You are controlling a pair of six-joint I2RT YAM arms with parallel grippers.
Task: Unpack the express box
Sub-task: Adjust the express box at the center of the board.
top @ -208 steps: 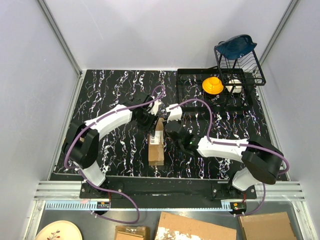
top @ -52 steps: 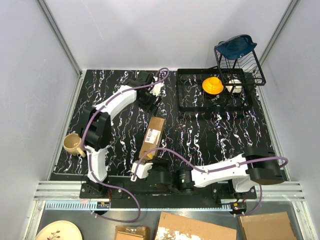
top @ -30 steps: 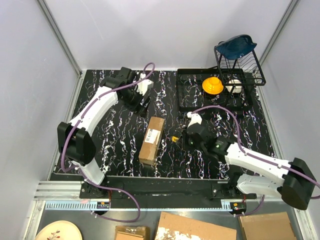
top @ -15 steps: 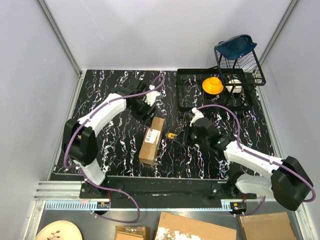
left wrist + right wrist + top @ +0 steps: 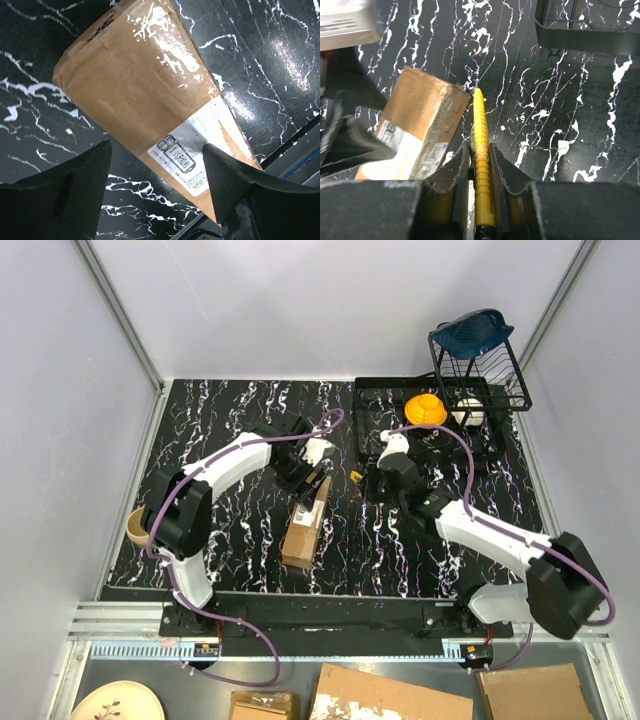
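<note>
Brown cardboard banded with clear tape made up the express box [image 5: 303, 528], which was found lying on the black, white-veined table [image 5: 200, 410] a little left of centre. Its long axis ran roughly from the near edge toward the far one, and its far end lay beneath the left gripper [image 5: 313, 480]. In the left wrist view the box [image 5: 145, 95] was seen in the gap below that gripper, whose two dark fingers [image 5: 75, 190] were spread wide, one over the bare table beside the box and one over its top. Whether they touched the cardboard could not be told. A white shipping label [image 5: 200, 150] was carried on the upper face of the box. The right gripper [image 5: 362, 478] was placed just beside the far end of the box, on its right, and was pinched on a yellow utility knife [image 5: 355, 477]. In the right wrist view the knife [image 5: 479, 115] was shown clamped between the two fingers [image 5: 447, 190], with its tip directed at the table close by a corner of the box. Contact between tip and cardboard could not be made out. A black wire tray [image 5: 358, 425] was set at the far right of the table, with an orange object [image 5: 425, 410] in it. A blue item [image 5: 472, 330] was perched on a wire rack behind the tray. A tan mug [image 5: 133, 525] was partly hidden at the left edge, and flat cardboard pieces [image 5: 390, 698] were seen off the table at the near side.
</note>
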